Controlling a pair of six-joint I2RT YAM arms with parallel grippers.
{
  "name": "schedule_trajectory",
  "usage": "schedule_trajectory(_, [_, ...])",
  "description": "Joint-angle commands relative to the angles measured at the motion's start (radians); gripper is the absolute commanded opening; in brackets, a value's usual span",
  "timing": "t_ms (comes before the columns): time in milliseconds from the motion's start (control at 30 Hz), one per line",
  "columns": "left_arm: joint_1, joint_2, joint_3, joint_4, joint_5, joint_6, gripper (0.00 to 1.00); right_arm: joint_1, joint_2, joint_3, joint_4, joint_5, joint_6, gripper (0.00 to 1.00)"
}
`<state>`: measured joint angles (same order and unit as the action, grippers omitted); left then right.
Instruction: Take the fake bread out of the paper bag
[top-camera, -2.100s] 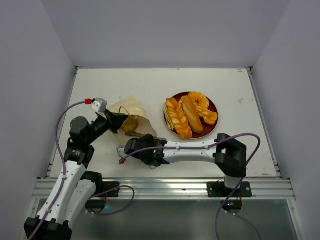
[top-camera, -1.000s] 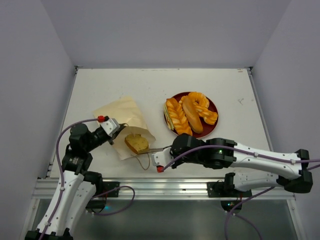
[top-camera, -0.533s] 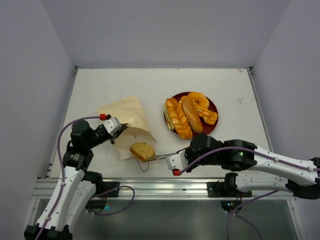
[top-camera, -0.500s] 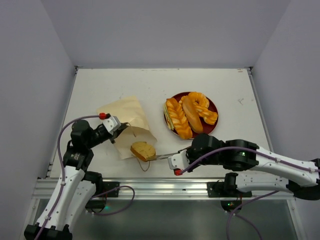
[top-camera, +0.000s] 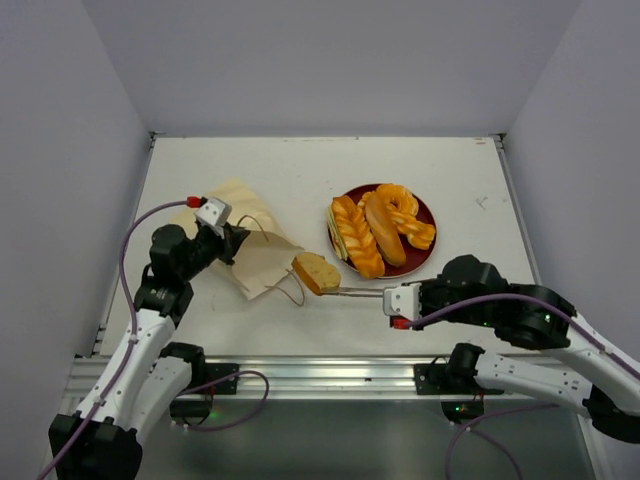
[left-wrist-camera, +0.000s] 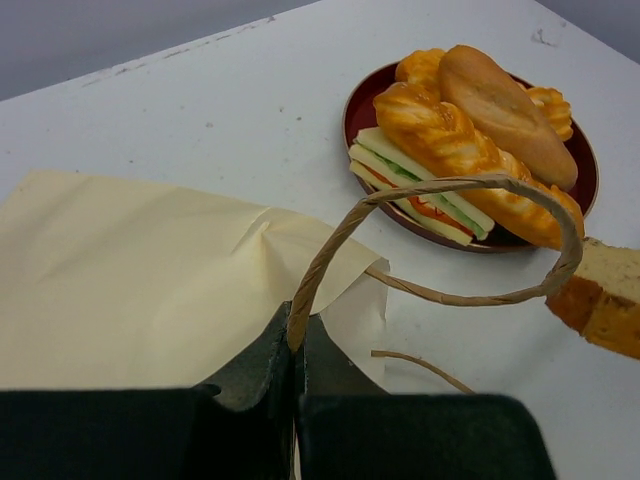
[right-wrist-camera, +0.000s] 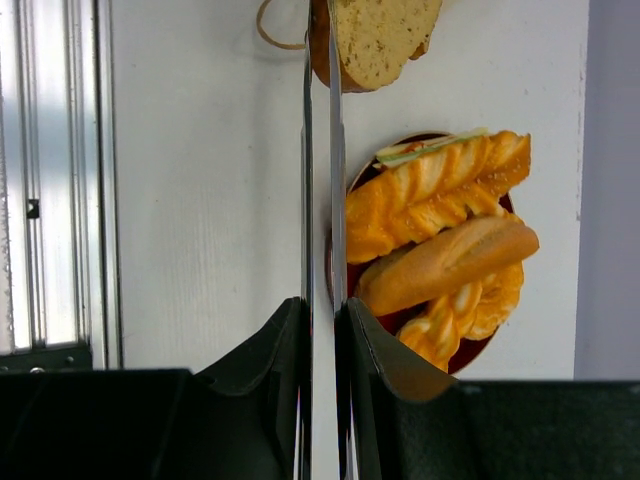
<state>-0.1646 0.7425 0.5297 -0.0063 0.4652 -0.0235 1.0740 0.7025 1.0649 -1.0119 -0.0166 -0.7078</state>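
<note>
White desk (top-camera: 300, 165) boxed in by plain grey walls. On the left half, paper bag (top-camera: 262, 262) lying flat, mouth turned toward the red plate (top-camera: 416, 257). Left fingers (left-wrist-camera: 297, 350) pressed tight together on one thin brown loop handle (left-wrist-camera: 470, 182), pinched near its end, with the rest arching free toward the plate. Right fingers (top-camera: 332, 290), long and thin, closed edge-on upon the round brown slice (top-camera: 317, 272). Slice fully outside the bag, between the bag's mouth and the plate, just beside the plate's near-left rim; lifted clear of the desk. On the plate, braided loaf (top-camera: 356, 235), long roll (top-camera: 385, 228) and ring doughnut (top-camera: 405, 205) side by side, with pale sandwich (left-wrist-camera: 420, 190) tucked under the loaf. Second handle (top-camera: 290, 293) loose on the desk near the slice.
</note>
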Motion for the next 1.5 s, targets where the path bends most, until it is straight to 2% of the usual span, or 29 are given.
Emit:
schedule_trajectory(0, [-0.003, 0.015, 0.053, 0.052, -0.091, -0.078, 0.01, -0.064, -0.046, 0.029, 0.007, 0.007, -0.001, 0.0])
schedule_trajectory(167, [-0.003, 0.021, 0.053, 0.048, -0.122, -0.078, 0.01, -0.181, -0.083, 0.015, 0.007, 0.044, 0.008, 0.0])
schedule_trajectory(333, [-0.003, 0.005, 0.047, 0.042, -0.114, -0.079, 0.01, -0.255, -0.081, -0.016, 0.032, 0.177, -0.001, 0.0])
schedule_trajectory(600, [-0.003, -0.052, 0.033, 0.022, -0.08, -0.082, 0.02, -0.27, -0.017, -0.123, 0.183, 0.328, -0.035, 0.0])
schedule_trajectory(833, [-0.003, -0.091, 0.026, 0.008, -0.063, -0.081, 0.02, -0.269, 0.058, -0.178, 0.256, 0.316, -0.068, 0.0])
schedule_trajectory(967, [-0.003, -0.1, 0.027, 0.008, -0.045, -0.079, 0.03, -0.27, 0.08, -0.227, 0.256, 0.302, -0.064, 0.08])
schedule_trajectory(1000, [-0.003, -0.103, 0.027, 0.008, -0.045, -0.079, 0.03, -0.269, 0.081, -0.23, 0.248, 0.29, -0.061, 0.15])
schedule_trajectory(1167, [-0.003, -0.104, 0.024, 0.008, -0.03, -0.084, 0.03, -0.27, 0.078, -0.23, 0.23, 0.273, -0.041, 0.33])
schedule_trajectory(1333, [-0.003, -0.106, 0.015, 0.008, 0.0, -0.085, 0.03, -0.27, 0.065, -0.198, 0.214, 0.259, -0.016, 0.41])
schedule_trajectory(1467, [-0.003, -0.112, 0.009, 0.008, 0.039, -0.084, 0.03, -0.27, 0.061, -0.152, 0.196, 0.244, 0.007, 0.43])
